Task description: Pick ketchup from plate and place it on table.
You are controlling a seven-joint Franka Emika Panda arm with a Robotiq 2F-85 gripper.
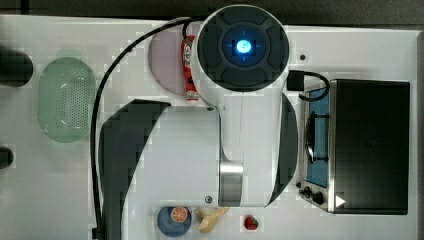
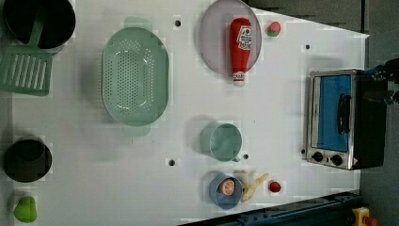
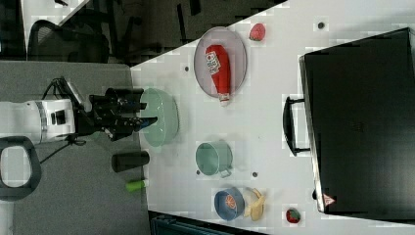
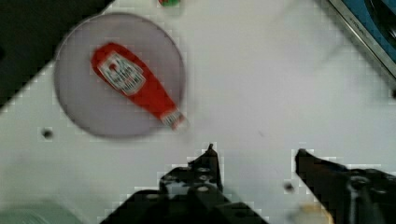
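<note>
The red ketchup (image 2: 240, 47) bottle lies flat on the lilac-grey plate (image 2: 214, 37), its whitish cap poking just past the rim over the white table (image 2: 282, 94). The wrist view looks down on the ketchup (image 4: 135, 86) and the plate (image 4: 88, 107) from well above. My gripper (image 4: 256, 154) is open, with bare table (image 4: 280, 70) showing between its dark fingers (image 4: 210, 156) and nothing held. In the right view the gripper (image 3: 147, 112) hangs high, off to one side of the ketchup (image 3: 219, 68). In the top view the arm covers part of the plate (image 1: 162, 60), beside the ketchup (image 1: 188, 70).
A green perforated basket (image 2: 135, 75) sits beside the plate and a green mug (image 2: 223, 141) in mid-table. A toaster oven (image 2: 336, 117) stands on the left view's right. A blue bowl (image 2: 226, 190), a banana (image 2: 252, 185) and a strawberry line one edge.
</note>
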